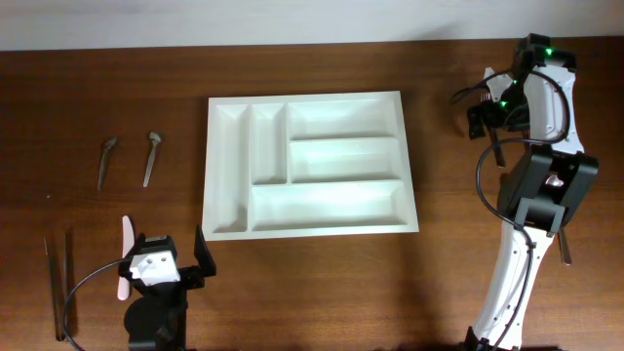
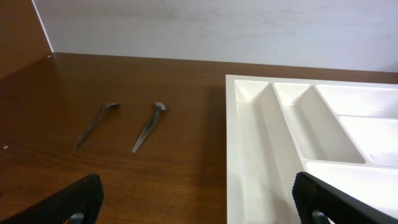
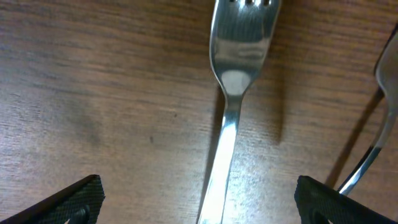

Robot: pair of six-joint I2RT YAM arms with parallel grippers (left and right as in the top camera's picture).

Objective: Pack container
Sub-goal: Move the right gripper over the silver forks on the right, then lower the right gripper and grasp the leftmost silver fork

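a: start at the right gripper (image 3: 202, 199). what are the jaws doing?
b: spread wide, pinching nothing. the fork (image 3: 233, 81) lies flat on the wooden table (image 3: 93, 93), its handle running down the middle of the gap and touching neither finger.
a: and the left gripper (image 2: 199, 205)?
b: spread wide too, and empty. it hangs at the near left, looking out over a pair of small spoons (image 2: 149, 126).
a: where's the container (image 1: 346, 161)?
b: mid-table, between the two arms. it's a white cutlery tray, apart from the fork, and every compartment i can see is bare.
a: so i judge the step in hand is the first pick, the fork.
b: agreed. i'd come straight down with the handle centred and close across its narrow width, a little below the neck. the fork lies flat, so the fingertips need to reach almost to the wood before closing, or they may skate over the steel.
a: any hazard?
b: a second steel utensil (image 3: 379, 124) lies just beside the fork on the right. i can't tell what kind. the right finger should land between the two, not on it.
a: then?
b: lift level, line the fork up lengthwise with a long slot, and lower it in before letting go.
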